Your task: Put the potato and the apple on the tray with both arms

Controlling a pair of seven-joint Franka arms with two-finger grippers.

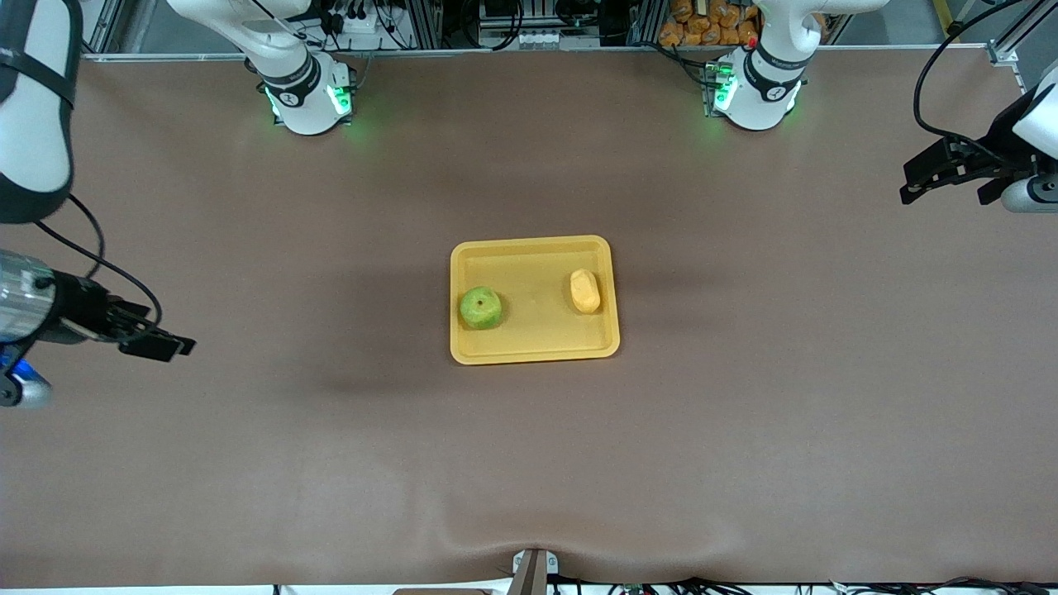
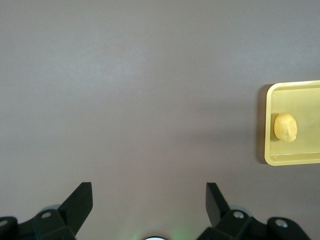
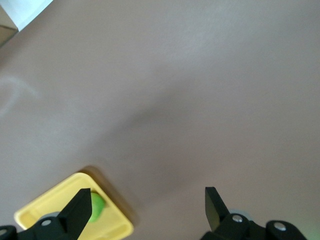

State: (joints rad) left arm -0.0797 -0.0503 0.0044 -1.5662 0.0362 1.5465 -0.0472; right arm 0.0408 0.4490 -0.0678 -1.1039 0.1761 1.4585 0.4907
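The yellow-orange tray (image 1: 533,347) lies in the middle of the brown table. The green apple (image 1: 480,307) sits in it at the end toward the right arm. The potato (image 1: 584,291) sits in it at the end toward the left arm. My left gripper (image 1: 942,186) is open and empty, up over the table's left-arm end. Its wrist view shows its open gripper (image 2: 148,192), the tray's rim (image 2: 267,125) and the potato (image 2: 285,127). My right gripper (image 1: 169,345) is open and empty, over the table's right-arm end. Its wrist view shows its open gripper (image 3: 146,200), the tray (image 3: 55,200) and the apple (image 3: 97,206).
A brown cloth covers the table, with a wrinkle (image 1: 529,529) near the edge nearest the front camera, where a small bracket (image 1: 533,570) stands. The arm bases (image 1: 310,99) (image 1: 756,95) stand along the edge farthest from that camera, with racks and cables past them.
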